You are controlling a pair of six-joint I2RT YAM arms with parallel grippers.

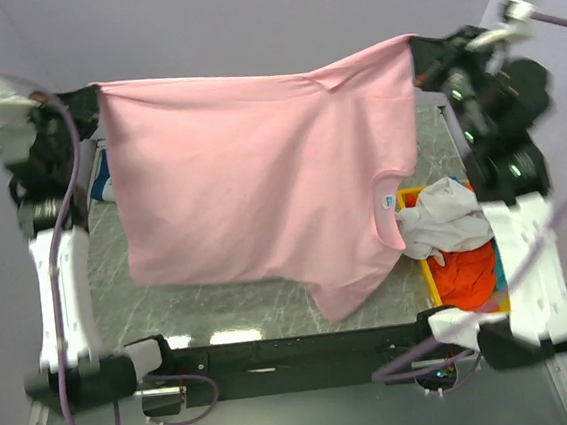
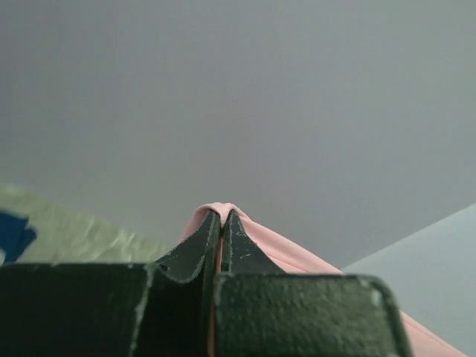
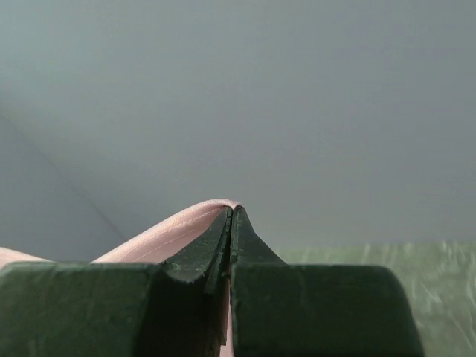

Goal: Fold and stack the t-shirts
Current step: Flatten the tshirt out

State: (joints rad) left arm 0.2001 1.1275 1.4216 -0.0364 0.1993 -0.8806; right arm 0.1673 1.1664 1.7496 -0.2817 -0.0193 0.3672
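Note:
A large light-pink t-shirt [image 1: 251,185] hangs spread in the air over the table, held up by its two far corners. My left gripper [image 1: 91,90] is shut on its far-left corner; pink cloth [image 2: 212,210] shows pinched at the fingertips. My right gripper [image 1: 418,47] is shut on its far-right corner; pink cloth [image 3: 186,223] runs off to the left of the tips. The shirt's neck opening [image 1: 388,197] faces right and a sleeve droops at the near edge [image 1: 346,292]. A white tee [image 1: 445,215] and an orange-red tee [image 1: 465,273] lie in the tray on the right.
A shallow yellow tray [image 1: 428,277] sits at the table's right side, beside my right arm. A bit of blue cloth [image 1: 100,180] peeks out behind the pink shirt's left edge and shows in the left wrist view [image 2: 13,234]. The grey marbled table [image 1: 233,313] shows below the shirt.

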